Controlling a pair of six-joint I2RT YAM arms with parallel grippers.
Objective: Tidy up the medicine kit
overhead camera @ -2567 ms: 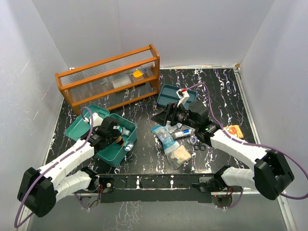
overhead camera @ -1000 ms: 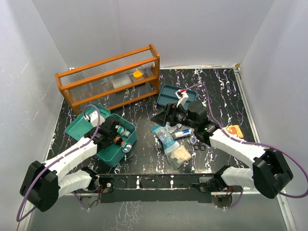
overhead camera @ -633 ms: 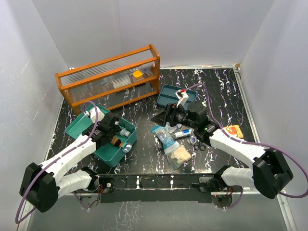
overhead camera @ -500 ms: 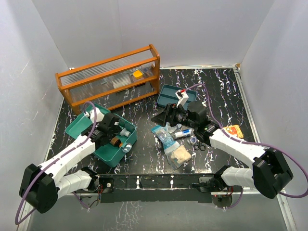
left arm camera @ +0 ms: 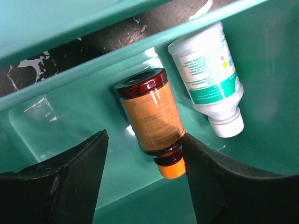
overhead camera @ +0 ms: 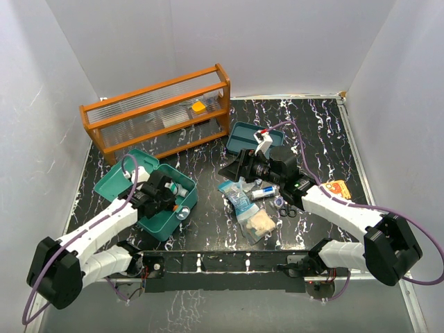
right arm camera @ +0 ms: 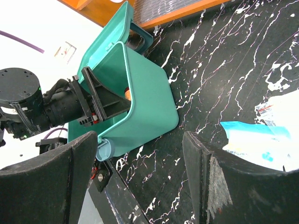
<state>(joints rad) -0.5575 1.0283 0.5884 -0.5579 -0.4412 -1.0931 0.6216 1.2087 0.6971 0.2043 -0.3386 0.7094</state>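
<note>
The left gripper (left arm camera: 144, 156) hangs inside the medicine kit (overhead camera: 165, 223), its jaws spread wide and gripping nothing. On the kit's floor between the fingers lies an amber bottle (left arm camera: 150, 112) with an orange cap; the right finger is close beside the cap, the left finger clear of the bottle. A white bottle (left arm camera: 209, 77) with a green-printed label lies on its side just beside the amber one, against the kit's wall. The kit stands on the desk (overhead camera: 208, 156) with its hinged lid (overhead camera: 113, 182) laid open on the far-left side. A small cylinder (right arm camera: 105, 150) rests against the middle of the kit's right outer wall. The right gripper (right arm camera: 140, 140) hovers to the right of the kit, facing it, its jaws also wide apart and empty. Farther right of the kit lie a heap of plastic packets (overhead camera: 251, 208) and scissors (overhead camera: 289, 210). The tray insert (overhead camera: 243, 135) sits to the kit's far right, and the wooden rack (overhead camera: 156, 114) stands behind the kit.
</note>
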